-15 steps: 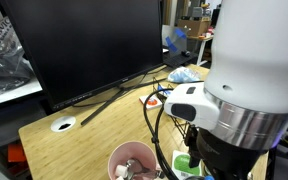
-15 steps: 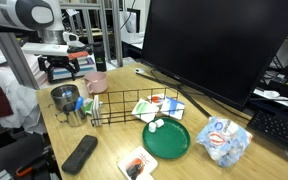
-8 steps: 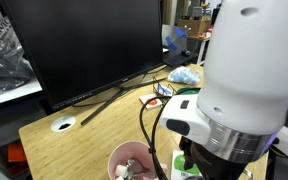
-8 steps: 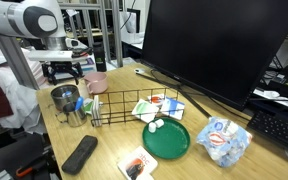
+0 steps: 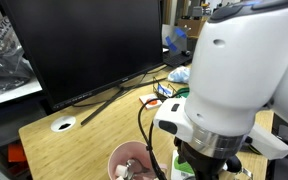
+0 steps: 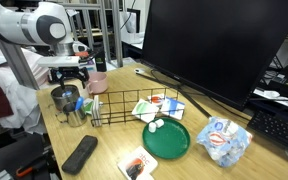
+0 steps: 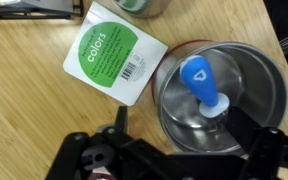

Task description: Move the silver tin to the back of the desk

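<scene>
Wrist view is looking pretty much straight down on the silver tin (image 7: 219,95), which sits upright on the desk (image 7: 44,110) with a little blue-and-white thing (image 7: 204,85) lying inside it. A white card (image 7: 114,52) with a green circle lies flat just beside the tin, its corner right at the rim.

The gripper (image 7: 169,165) pokes in from the bottom edge, fingers spread wide with nothing clamped. The tin's near side falls between them in the picture.

In an exterior view the gripper (image 6: 70,78) hangs just above the tin (image 6: 64,100), apart from it as far as I can tell. The tin stands near the desk's edge by the arm, next to the wire basket (image 6: 134,108), with the pink cup (image 6: 96,80) just behind it and the big black monitor (image 6: 214,45) well apart.
</scene>
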You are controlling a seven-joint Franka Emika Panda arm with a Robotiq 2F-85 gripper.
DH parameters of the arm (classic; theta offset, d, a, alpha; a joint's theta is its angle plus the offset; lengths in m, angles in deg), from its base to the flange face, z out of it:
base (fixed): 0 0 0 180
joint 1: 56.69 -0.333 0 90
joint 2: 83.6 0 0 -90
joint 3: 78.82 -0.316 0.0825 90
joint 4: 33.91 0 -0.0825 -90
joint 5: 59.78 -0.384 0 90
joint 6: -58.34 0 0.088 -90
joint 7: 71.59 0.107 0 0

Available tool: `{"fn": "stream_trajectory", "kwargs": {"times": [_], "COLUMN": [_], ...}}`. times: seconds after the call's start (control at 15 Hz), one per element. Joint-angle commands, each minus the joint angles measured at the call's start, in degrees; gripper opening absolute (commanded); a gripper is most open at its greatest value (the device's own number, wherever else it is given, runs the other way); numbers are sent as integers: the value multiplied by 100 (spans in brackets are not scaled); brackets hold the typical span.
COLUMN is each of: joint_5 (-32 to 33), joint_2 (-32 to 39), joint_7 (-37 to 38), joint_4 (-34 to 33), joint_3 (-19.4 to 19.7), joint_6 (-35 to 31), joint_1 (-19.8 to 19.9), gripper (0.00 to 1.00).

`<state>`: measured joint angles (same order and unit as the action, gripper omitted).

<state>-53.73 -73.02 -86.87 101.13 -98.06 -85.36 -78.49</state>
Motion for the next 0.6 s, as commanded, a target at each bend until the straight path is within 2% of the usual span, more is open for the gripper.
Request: {"fn": "stream_trajectory", "kwargs": {"times": [0.0,0.33,0.53], "joint_5": [153,211,212], "joint_2": [308,665,788], "joint_7": [104,98,68], "joint_4": [-271,-501,-565], "joint_3": [-9,27,54], "joint_6": [-20,23,14], "joint_1": [68,72,93], "gripper": [100,99,69]}}
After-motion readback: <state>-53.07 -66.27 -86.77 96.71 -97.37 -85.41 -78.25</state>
